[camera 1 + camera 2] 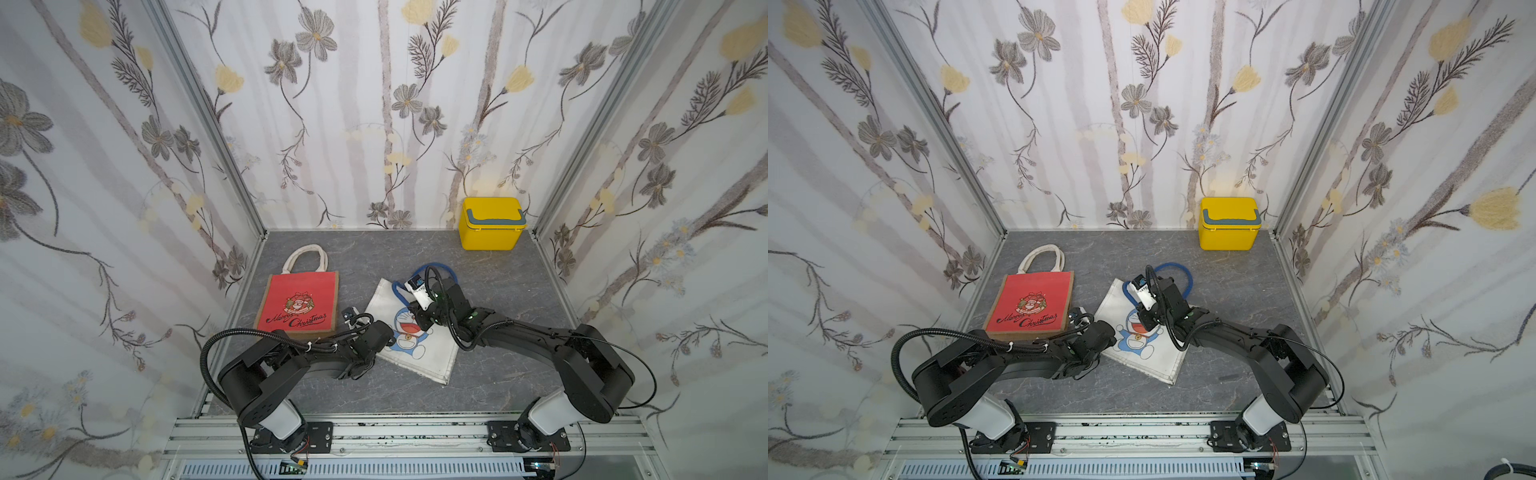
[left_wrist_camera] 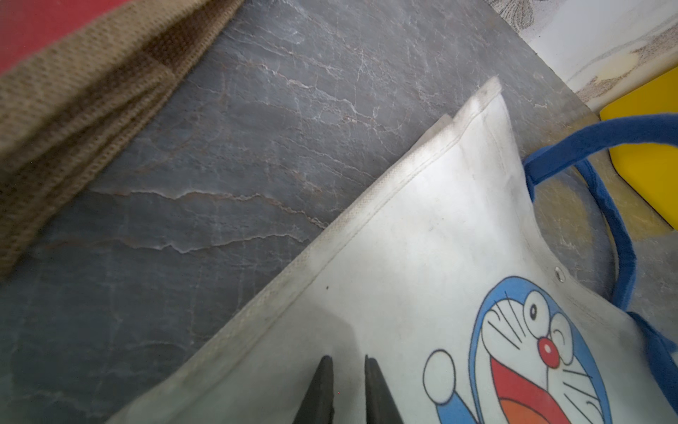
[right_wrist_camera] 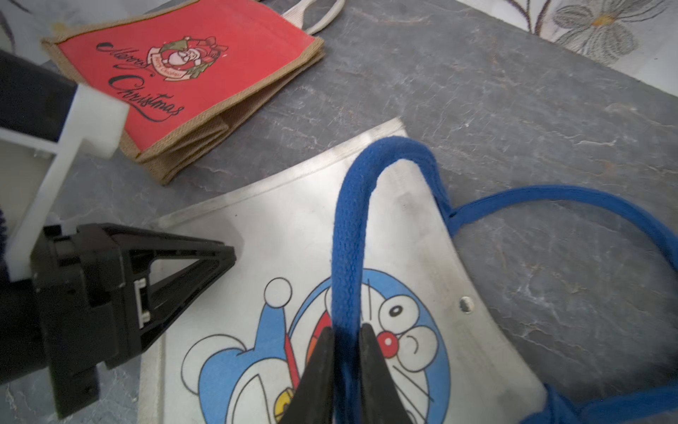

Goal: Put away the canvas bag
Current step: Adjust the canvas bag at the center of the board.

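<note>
Clamped by the right gripper is the handle of the canvas bag, laid seven o'clock from the yellow box; at its nine o'clock, the left gripper is nearly closed.

White bag print partly covered in top views — red bag blurred, cropped in left wrist view.

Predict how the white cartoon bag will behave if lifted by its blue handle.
Probably floppy: the white bag lies flat, its top edge curling. Likely light: thin, apparently empty cloth. The blue handle, pinched by the right gripper, would likely rise first, the body sagging below.
</note>
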